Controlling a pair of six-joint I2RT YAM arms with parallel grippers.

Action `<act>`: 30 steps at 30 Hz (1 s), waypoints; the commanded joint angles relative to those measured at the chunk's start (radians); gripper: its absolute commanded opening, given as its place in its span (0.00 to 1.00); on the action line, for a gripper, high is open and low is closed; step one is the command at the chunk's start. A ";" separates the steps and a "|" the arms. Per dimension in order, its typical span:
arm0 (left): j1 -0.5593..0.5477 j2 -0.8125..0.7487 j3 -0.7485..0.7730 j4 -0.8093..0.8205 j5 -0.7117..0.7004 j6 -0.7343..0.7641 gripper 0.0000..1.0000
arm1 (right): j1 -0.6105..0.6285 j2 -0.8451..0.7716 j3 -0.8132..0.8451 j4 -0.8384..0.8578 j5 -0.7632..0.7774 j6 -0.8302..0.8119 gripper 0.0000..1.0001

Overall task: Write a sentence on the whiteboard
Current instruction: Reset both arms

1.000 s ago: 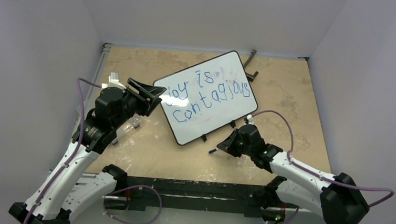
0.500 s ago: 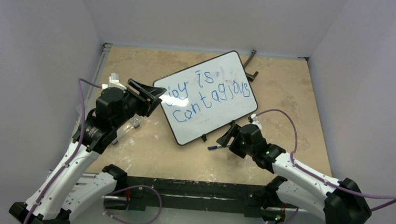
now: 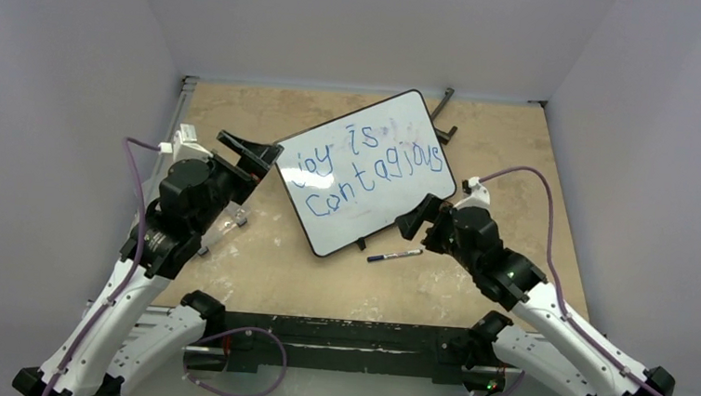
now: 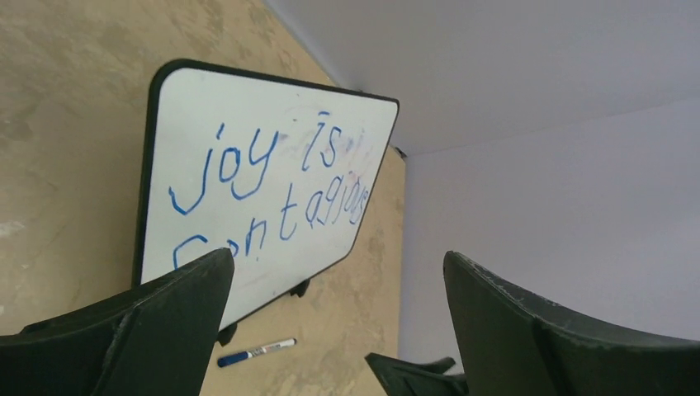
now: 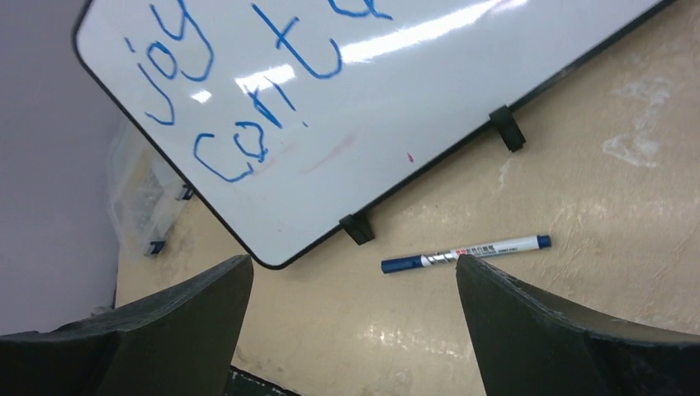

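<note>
The whiteboard (image 3: pixel 349 231) stands tilted on its small black feet in the middle of the table, also seen in the left wrist view (image 4: pixel 248 107) and the right wrist view (image 5: pixel 396 107). The sentence (image 3: pixel 367 171) "joy is contagious" runs across it in blue, in two lines (image 4: pixel 272 186). A blue-capped marker (image 3: pixel 395 255) lies on the table just in front of the board (image 5: pixel 466 253) (image 4: pixel 256 352). My left gripper (image 3: pixel 270 169) (image 4: pixel 337 256) is open beside the board's left edge, holding nothing. My right gripper (image 3: pixel 422 224) (image 5: pixel 353 260) hangs open above the marker, empty.
A clear plastic bag (image 3: pixel 224 219) (image 5: pixel 144 206) lies left of the board under the left arm. A black stand piece (image 3: pixel 444 107) lies behind the board's back right corner. White walls close in the table on three sides.
The right gripper opened and let go of the marker, which now lies on the table, and that arm lifted back. The left gripper opened off the board's left edge and drew slightly left.
</note>
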 commanded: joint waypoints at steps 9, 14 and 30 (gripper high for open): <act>0.010 -0.020 0.083 0.027 -0.274 0.548 1.00 | -0.002 -0.193 0.207 -0.007 0.020 -0.277 0.99; 0.012 -0.029 0.100 0.031 -0.323 0.708 1.00 | -0.003 -0.298 0.174 0.020 0.080 -0.258 0.99; 0.012 -0.182 -0.061 0.068 -0.348 1.086 1.00 | -0.003 -0.470 0.085 -0.129 0.231 -0.204 0.99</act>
